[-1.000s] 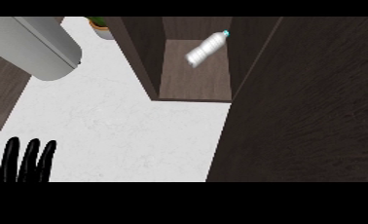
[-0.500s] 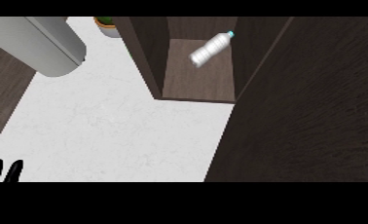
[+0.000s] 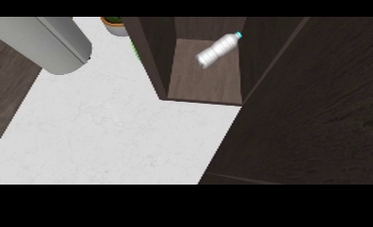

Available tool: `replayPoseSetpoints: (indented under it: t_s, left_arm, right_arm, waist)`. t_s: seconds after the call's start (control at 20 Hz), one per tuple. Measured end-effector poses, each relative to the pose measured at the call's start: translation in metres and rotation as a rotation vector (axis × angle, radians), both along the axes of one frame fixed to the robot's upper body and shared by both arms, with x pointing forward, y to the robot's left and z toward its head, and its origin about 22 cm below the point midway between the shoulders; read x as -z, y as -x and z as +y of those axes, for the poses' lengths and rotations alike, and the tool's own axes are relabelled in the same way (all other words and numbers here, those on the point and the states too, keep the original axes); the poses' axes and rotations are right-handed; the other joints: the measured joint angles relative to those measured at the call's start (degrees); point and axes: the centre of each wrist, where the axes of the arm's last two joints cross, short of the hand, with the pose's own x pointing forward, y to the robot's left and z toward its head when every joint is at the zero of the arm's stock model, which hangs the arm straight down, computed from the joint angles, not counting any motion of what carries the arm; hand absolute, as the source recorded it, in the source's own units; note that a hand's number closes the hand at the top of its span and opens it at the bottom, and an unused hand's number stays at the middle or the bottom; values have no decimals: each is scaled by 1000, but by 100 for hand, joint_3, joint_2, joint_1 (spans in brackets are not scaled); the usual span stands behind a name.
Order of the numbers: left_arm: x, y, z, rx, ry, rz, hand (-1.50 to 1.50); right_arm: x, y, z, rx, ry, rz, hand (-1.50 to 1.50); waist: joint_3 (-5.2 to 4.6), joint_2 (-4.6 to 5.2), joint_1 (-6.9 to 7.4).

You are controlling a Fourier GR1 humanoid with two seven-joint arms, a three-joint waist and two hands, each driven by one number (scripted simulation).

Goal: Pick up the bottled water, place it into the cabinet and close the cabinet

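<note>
The bottled water point(image 3: 217, 51) lies on its side inside the cabinet point(image 3: 157, 58), up at one o'clock, resting on the brown shelf floor. It's a clear, pale bottle with a ribbed white body and a small blue-green cap pointing to two o'clock. The dark cabinet door point(image 3: 306, 117) stands open, filling the view from three to five o'clock. A grey cylinder point(image 3: 51, 41) sits at ten o'clock on the white counter point(image 3: 116, 132). Neither hand shows, so their fingers can't be judged.
</note>
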Motion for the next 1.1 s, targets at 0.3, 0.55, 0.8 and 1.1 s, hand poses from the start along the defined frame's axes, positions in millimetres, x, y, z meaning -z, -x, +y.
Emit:
replayPoseSetpoints:
  t_s: [0.3,0.55,0.8,1.1]
  left_arm:
    - [-3,14,19,-18,7,4,-150]
    - [-10,22,34,-26,21,-3,-150]
    - [-11,35,46,-33,41,-13,-150]
    - [-14,48,60,-49,48,-24,-150]
  right_arm:
    - [-13,-33,43,-37,-94,71,150]
    - [-27,-75,58,-52,-160,115,150]
    - [-43,-121,59,-48,-242,123,150]
    - [-50,-175,55,-54,-246,139,150]
  waist:
    - [5,3,-61]
    - [1,4,-124]
    - [6,-23,-187]
    - [7,-29,-245]
